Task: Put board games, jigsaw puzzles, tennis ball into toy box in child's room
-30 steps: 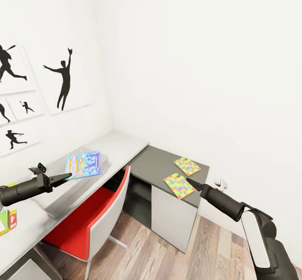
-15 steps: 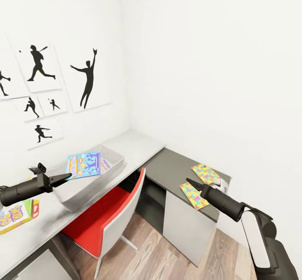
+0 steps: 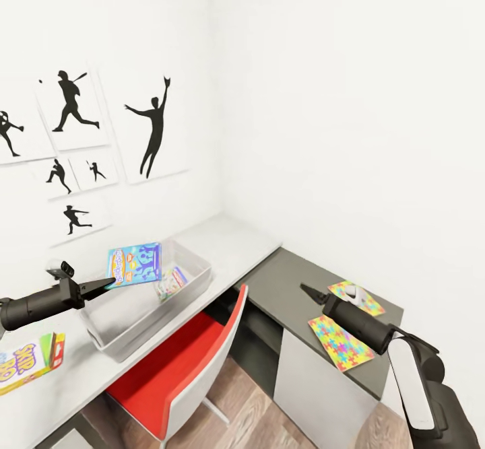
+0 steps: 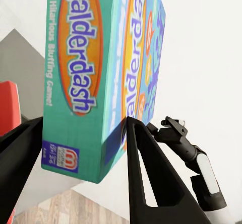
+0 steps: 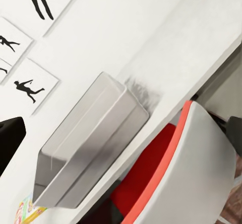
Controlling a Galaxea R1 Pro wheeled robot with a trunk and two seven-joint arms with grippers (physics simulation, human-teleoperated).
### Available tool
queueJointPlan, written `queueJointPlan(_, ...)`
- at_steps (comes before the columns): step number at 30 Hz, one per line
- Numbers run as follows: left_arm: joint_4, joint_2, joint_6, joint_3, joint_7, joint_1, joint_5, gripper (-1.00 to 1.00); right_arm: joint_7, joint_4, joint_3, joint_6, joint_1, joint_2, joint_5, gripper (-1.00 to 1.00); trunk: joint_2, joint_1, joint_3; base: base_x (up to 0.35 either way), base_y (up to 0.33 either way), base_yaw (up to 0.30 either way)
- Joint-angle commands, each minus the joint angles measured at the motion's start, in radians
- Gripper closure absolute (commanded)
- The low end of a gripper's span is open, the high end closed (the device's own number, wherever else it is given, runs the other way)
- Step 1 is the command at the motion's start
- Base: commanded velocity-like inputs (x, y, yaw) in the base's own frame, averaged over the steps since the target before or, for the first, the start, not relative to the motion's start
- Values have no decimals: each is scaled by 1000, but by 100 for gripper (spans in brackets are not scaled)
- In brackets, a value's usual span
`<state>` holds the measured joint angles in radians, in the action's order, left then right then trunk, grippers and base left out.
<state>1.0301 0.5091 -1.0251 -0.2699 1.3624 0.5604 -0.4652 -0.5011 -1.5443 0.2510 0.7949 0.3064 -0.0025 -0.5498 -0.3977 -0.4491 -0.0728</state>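
Cardboard, light and stiff: left pincer (image 3: 111, 281) clamps the blue board game (image 3: 135, 263) by its edge over the toy box (image 3: 145, 307); right pincer's (image 3: 308, 291) gap is unreadable.

Two robot arms are rendered in matte black with smooth, tube-like forearms. The left hand (image 3: 108, 282) is drawn as a slim black wedge that narrows to a point; just behind it, a small black bracket with pale studs is mounted on top of the wrist. In the left wrist view its two fingers (image 4: 151, 178) are seen as flat, dark, tapering blades. The right hand (image 3: 308, 291) is likewise black and pointed. Behind it, a thicker black cylinder is joined to a bulky elbow, where a long white oval panel is set.
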Motion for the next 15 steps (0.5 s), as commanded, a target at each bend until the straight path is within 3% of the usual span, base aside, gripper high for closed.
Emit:
queueJointPlan(1,0,0,-10,0,1,1,-6,100,-2,-1,2,6,1,0,-1,-100,-2,-1,-2,168,2,1)
queueJointPlan(8,0,0,-10,0,2,0,-7,100,-1,-11,5,23,2,-2,-1,-100,-2,-1,-2,144,1,0)
queueJointPlan(10,0,0,-10,0,3,0,-7,100,3,-13,11,70,6,-5,0,-100,-2,-1,-2,115,0,0)
queueJointPlan(15,0,-1,-10,0,3,0,-7,100,36,-11,58,140,13,-24,-4,-100,-2,-1,-2,33,0,0)
